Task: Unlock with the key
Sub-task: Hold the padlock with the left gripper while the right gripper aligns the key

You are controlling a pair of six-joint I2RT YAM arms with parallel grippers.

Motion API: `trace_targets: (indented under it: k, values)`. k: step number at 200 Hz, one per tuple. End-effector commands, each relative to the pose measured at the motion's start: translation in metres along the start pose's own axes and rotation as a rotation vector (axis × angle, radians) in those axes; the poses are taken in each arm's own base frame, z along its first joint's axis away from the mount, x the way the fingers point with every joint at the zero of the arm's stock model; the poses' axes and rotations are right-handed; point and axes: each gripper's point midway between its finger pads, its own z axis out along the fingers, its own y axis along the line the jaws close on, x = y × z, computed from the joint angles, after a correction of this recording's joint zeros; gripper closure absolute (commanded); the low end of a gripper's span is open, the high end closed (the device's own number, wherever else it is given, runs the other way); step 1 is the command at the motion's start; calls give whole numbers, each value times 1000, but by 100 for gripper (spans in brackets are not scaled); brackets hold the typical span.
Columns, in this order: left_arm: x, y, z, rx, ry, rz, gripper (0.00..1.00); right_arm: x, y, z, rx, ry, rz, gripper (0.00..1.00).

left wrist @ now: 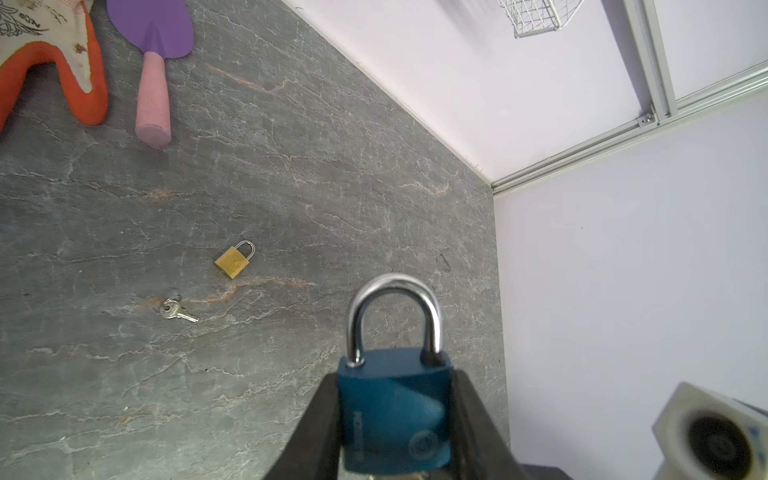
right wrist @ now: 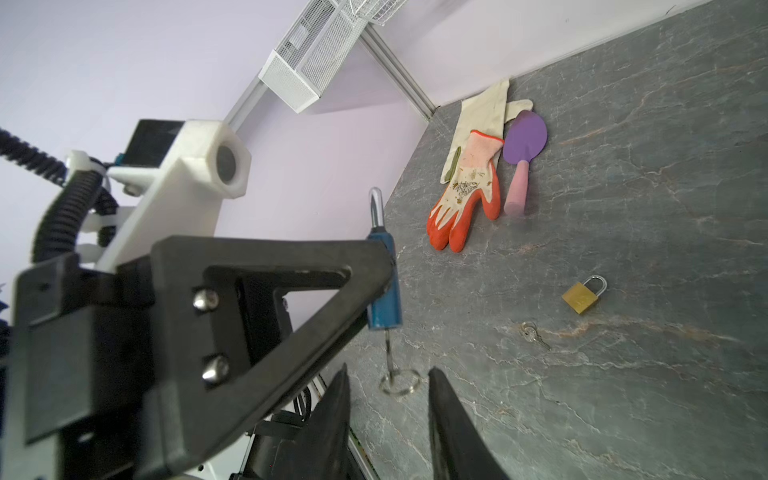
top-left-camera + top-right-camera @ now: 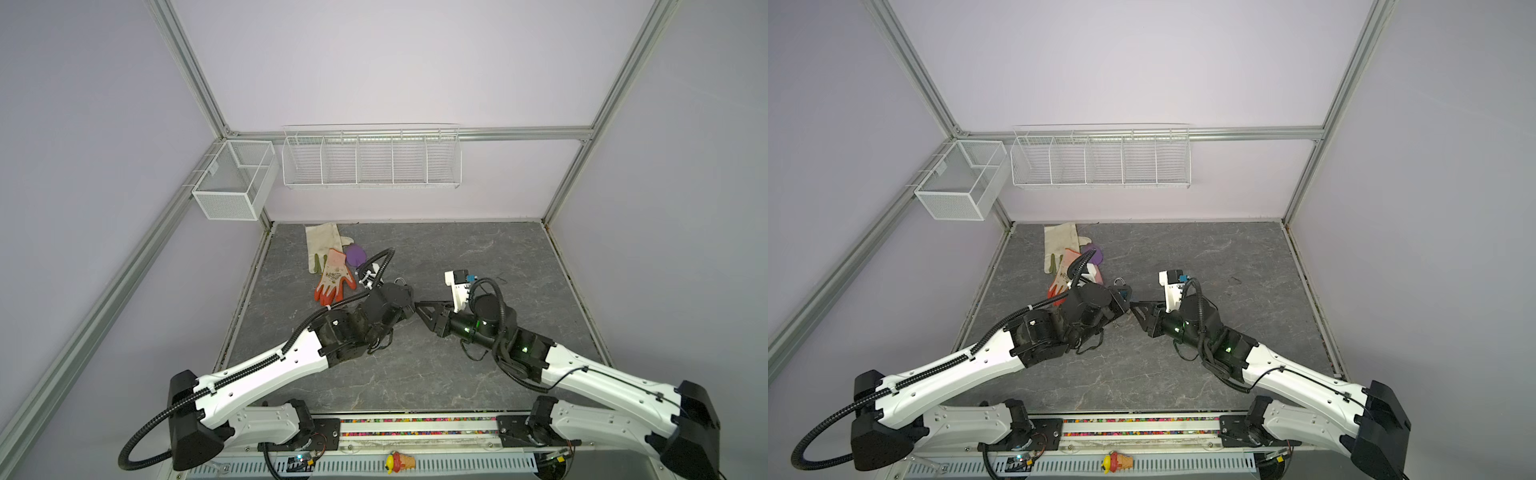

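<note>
- Left gripper [image 1: 395, 376]: jaws clamped on the two flat sides of the blue padlock [image 1: 395, 415], which is held off the table with its steel shackle [image 1: 394, 316] pointing away from the wrist. Whether the shackle has sprung free cannot be told.
- Key [image 2: 389, 345]: seated in the underside of the blue padlock body, shaft sticking out, with its key ring [image 2: 399, 380] hanging at the outer end.
- Right gripper [image 2: 388, 370]: jaws parted, one finger on each side of the key ring and gripping nothing. In both top views its tip meets the left gripper's tip over the middle of the table.
- Wire rack [image 3: 371, 160]: white, five compartments side by side, hung on the back wall.
- Mesh box [image 3: 232, 183]: white, partitioned inside, hung at the back left corner just beside the rack.
- Brass padlock [image 1: 232, 262]: lies flat on the table with its shackle seated, and a small loose key [image 1: 174, 311] lies near it. Both appear in the wrist views only.
- Orange-palmed glove [image 2: 465, 195]: overlaps a cream glove [image 2: 482, 112] near the back left corner, and a purple trowel [image 2: 524, 137] with a pink handle lies just beside them.
- Obstruction: in the top views the left arm's black cable hose [image 3: 1077, 266] and wrist camera cross in front of the orange-palmed glove and the trowel.
- Table [image 3: 415, 374]: grey, marble-veined, matte.
- Room: plain lilac walls [image 3: 395, 62] framed by aluminium profiles [image 3: 195, 66].
</note>
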Motion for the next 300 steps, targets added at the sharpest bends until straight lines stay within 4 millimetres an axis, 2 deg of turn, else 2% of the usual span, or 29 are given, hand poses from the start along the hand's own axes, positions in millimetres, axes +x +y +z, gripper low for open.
trace_targets:
  k: [1, 36, 103, 126, 145, 166, 207, 277, 300]
  values:
    - [-8, -2, 1, 13, -42, -9, 100, -1, -2, 7, 41, 10, 26, 65]
    - [-10, -1, 0, 8, -52, -5, 100, 1, -1, 14, 34, 14, 33, 66]
    - [-11, -5, -1, 18, -53, -5, 100, 2, 2, 21, 19, 19, 14, 73]
    - [-11, -5, -1, 19, -49, -6, 100, 2, 1, 21, 20, 19, 2, 80]
    - [-10, -4, -1, 21, -44, -13, 100, 3, 2, 22, 6, 20, 4, 82]
    - [-11, -11, -3, 50, -40, -22, 100, 10, 4, 28, -10, 52, 6, 88]
    - [-11, -10, -10, 68, -28, -32, 100, 0, 8, 20, -19, 8, -7, 94]
    - [-8, -10, -17, 120, -10, -88, 100, -3, 26, 13, -87, 27, 37, 94]
    - [-10, -8, -16, 104, -26, -76, 100, -2, 27, 11, -83, 34, 17, 74]
